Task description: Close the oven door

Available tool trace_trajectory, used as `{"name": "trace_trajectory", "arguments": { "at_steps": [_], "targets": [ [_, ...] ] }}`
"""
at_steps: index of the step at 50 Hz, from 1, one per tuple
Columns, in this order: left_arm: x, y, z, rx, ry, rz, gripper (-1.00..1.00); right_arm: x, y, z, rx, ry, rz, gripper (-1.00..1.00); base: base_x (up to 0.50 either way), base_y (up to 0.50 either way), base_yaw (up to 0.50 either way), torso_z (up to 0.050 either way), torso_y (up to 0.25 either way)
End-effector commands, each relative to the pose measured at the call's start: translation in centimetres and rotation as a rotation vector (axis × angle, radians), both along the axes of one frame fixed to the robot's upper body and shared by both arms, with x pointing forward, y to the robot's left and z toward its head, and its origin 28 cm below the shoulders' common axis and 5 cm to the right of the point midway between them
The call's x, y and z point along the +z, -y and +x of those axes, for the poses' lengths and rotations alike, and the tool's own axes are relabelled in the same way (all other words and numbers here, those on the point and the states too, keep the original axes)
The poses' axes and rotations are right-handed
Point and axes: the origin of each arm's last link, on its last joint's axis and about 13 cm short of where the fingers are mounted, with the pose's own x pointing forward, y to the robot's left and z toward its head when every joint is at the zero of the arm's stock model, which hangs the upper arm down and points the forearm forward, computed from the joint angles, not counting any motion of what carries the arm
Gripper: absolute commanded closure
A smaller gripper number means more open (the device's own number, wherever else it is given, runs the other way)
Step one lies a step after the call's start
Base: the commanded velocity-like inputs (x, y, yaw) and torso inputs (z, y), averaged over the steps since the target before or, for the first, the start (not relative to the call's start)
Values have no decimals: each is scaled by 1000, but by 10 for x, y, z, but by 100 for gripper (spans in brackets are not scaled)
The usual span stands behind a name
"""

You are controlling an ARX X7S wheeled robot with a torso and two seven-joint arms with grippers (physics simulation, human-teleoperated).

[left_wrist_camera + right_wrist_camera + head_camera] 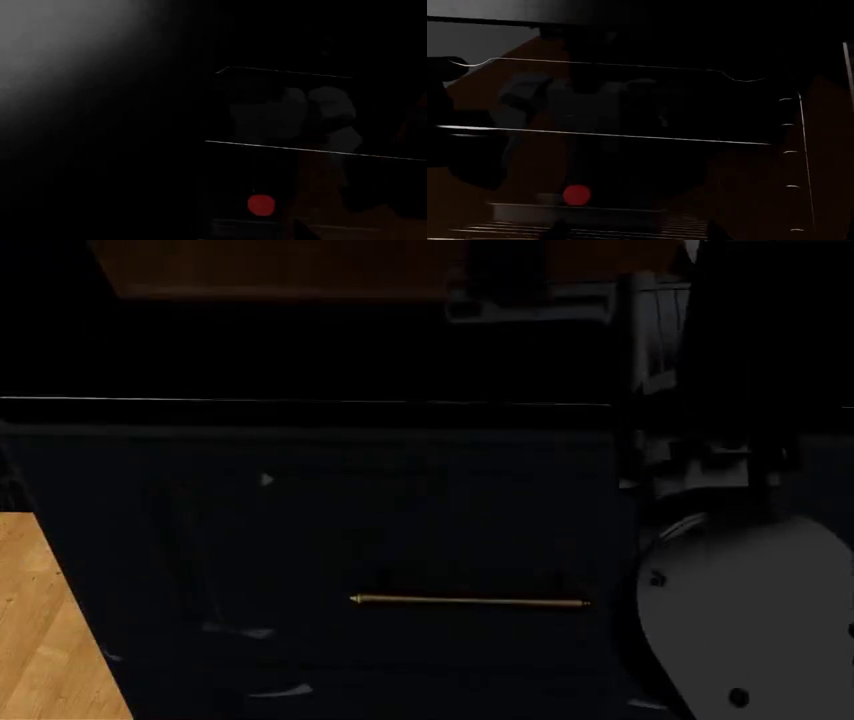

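Observation:
In the head view the oven door (334,530) is a wide dark panel folded down open toward me, above an upright cabinet front with a thin brass handle (467,601). Both wrist views look into the dark oven cavity (627,100). My right gripper (638,231) shows only as two dim fingertips (558,229) set far apart over the wire rack (734,225), with nothing between them. The left gripper's jaws are lost in darkness in the left wrist view. A grey link of my right arm (747,610) stands beside the door's right edge.
A red round item (576,195) (261,205) sits on a pale tray (574,212) inside the oven. Rack rails (790,150) line the cavity's side wall. Wood floor (47,640) shows left of the cabinet front, and the oven's brown inside above the door.

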Motion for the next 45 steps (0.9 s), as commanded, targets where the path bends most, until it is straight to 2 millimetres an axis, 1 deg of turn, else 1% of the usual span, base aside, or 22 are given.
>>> {"name": "trace_trajectory", "arguments": {
  "at_steps": [1, 5, 8, 10, 12, 14, 15, 19, 20, 22, 23, 27, 29, 30, 33, 35, 36, 38, 39, 41, 44, 45],
  "targets": [
    [73, 8, 38, 25, 68, 2, -100, 82, -7, 38, -15, 58, -71, -100, 0, 0, 0, 0, 0],
    [87, 8, 49, 37, 68, -3, -100, 101, -11, 49, -16, 71, -88, -100, 0, 0, 0, 0, 0],
    [100, 10, 59, 52, 64, 20, -100, 116, -14, 63, -23, 66, -103, -100, 0, 0, 0, 0, 0],
    [104, 9, 68, 66, 52, 27, -100, 124, -14, 73, -32, 61, -108, -100, 0, 0, 0, 0, 0],
    [105, 8, 83, 85, 38, 33, -100, 132, -13, 84, -58, 62, -115, -100, 0, 0, 0, 0, 0],
    [110, 6, 96, 82, 3, 13, -100, 137, -14, 93, -62, 62, -113, -100, 0, 0, 0, 0, 0],
    [112, 6, 99, 95, 5, 21, -100, 138, -14, 96, -66, 59, -116, -100, 0, 0, 0, 0, 0],
    [136, 6, 112, 71, -23, -6, -100, 153, -14, 117, -82, 39, -128, -100, 0, 0, 0, 0, 0],
    [138, 8, 114, 81, -20, 21, -100, 157, -15, 123, -81, 30, -127, -100, 0, 0, 0, 0, 0],
    [134, 14, 116, 113, -23, 114, -100, 164, -18, 132, -87, 28, -140, -100, 0, 0, -2, 0, 0],
    [131, 17, 117, 107, -36, 139, -100, 159, -18, 137, -102, -9, -152, -100, 0, 0, -3, 0, 0],
    [123, 22, 120, 107, -97, 162, -100, 142, -18, 143, -129, -89, -143, -100, 0, 0, -1, 0, 0],
    [118, 23, 121, 108, -132, 174, -100, 138, -16, 145, -135, -128, -127, -100, 0, 0, 0, 0, 0],
    [111, 25, 123, 146, -149, 251, -100, 132, -13, 146, -165, -167, -125, -100, 0, 0, 0, 0, 0],
    [109, 28, 122, 109, -187, 244, -100, 127, -8, 147, -182, -220, -80, -100, 17, 0, -3, 0, 0],
    [102, 30, 124, 76, -236, 218, -100, 124, -6, 147, -201, -251, -90, -100, 46, 0, 0, 10, 0],
    [98, 28, 126, 94, -242, 225, -100, 123, -6, 148, -205, -256, -92, -100, 66, 0, 0, 11, -25],
    [94, 24, 128, 120, -255, 211, -100, 119, -4, 148, -254, -282, -149, -100, 77, 0, 2, 14, -7],
    [91, 22, 129, 111, -282, 178, -100, 117, -3, 149, -280, -290, -179, -100, 81, 0, 4, 15, -14],
    [88, 19, 130, 131, -282, 183, -100, 115, -2, 150, -264, -303, -161, -100, 82, 0, 4, 16, -15],
    [86, 19, 131, 140, -329, 121, -100, 110, -3, 151, -251, -326, -168, -100, 83, 0, 4, 16, -16],
    [86, 17, 131, 163, -317, 162, -100, 109, -4, 151, -252, -335, -167, -100, 82, 0, 3, 16, -16]
  ]
}}
